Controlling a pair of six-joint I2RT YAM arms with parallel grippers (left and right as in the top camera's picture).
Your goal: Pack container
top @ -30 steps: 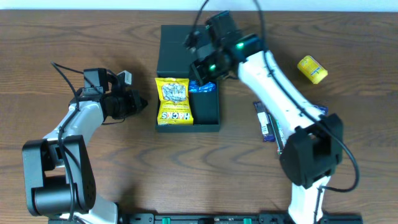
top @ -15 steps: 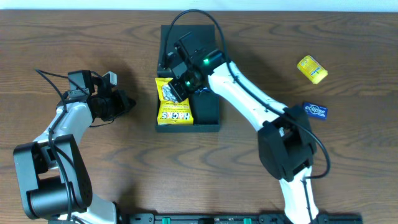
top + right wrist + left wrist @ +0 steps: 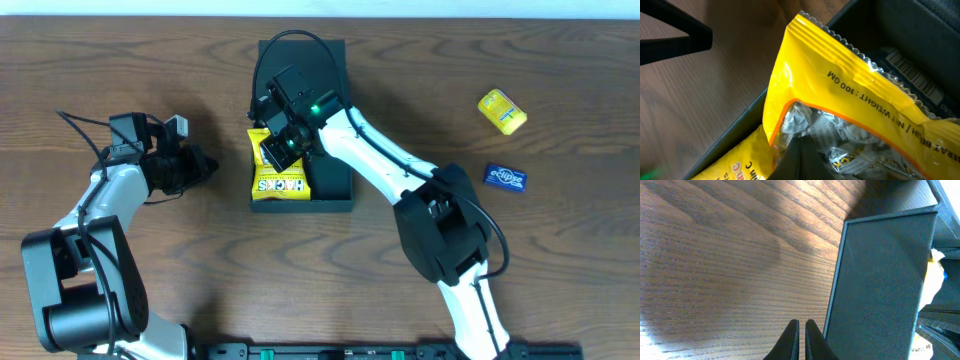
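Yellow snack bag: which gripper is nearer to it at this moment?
Right. The right gripper is over the upper end of the yellow snack bag, at the container; the left gripper is apart, beyond the container's left wall.

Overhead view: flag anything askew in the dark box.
The yellow crinkly snack bag sits crooked in the dark teal-black rectangular container: its left edge rides over the container's left wall instead of lying flat inside. The right gripper is at its top end.
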